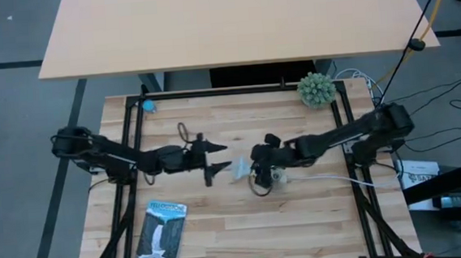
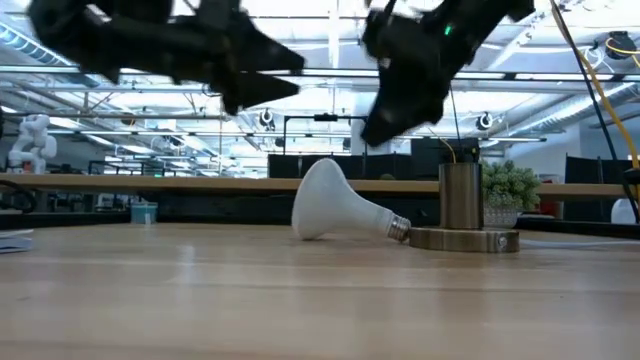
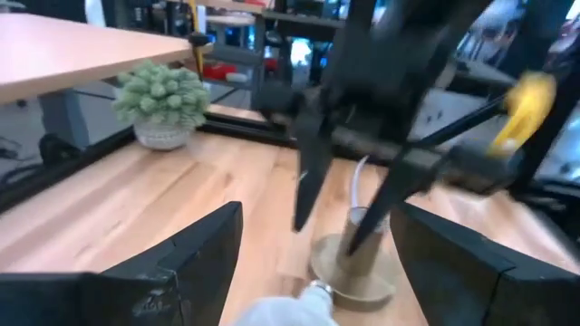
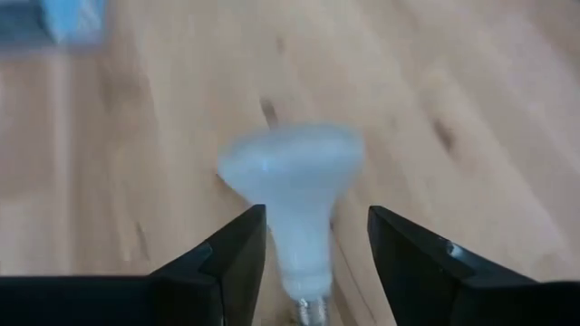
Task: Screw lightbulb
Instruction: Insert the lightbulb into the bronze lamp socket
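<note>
You've got one bulb [image 2: 335,203] lying on its side on the desk [image 1: 302,221], its neck touching the socket base [image 2: 463,239]; socket is empty. Right claw [image 4: 313,249] is open, above the bulb. Left claw [image 3: 313,263] is open, raised beside it. One plant pot [image 1: 316,90], one packet [image 1: 161,231].
</note>
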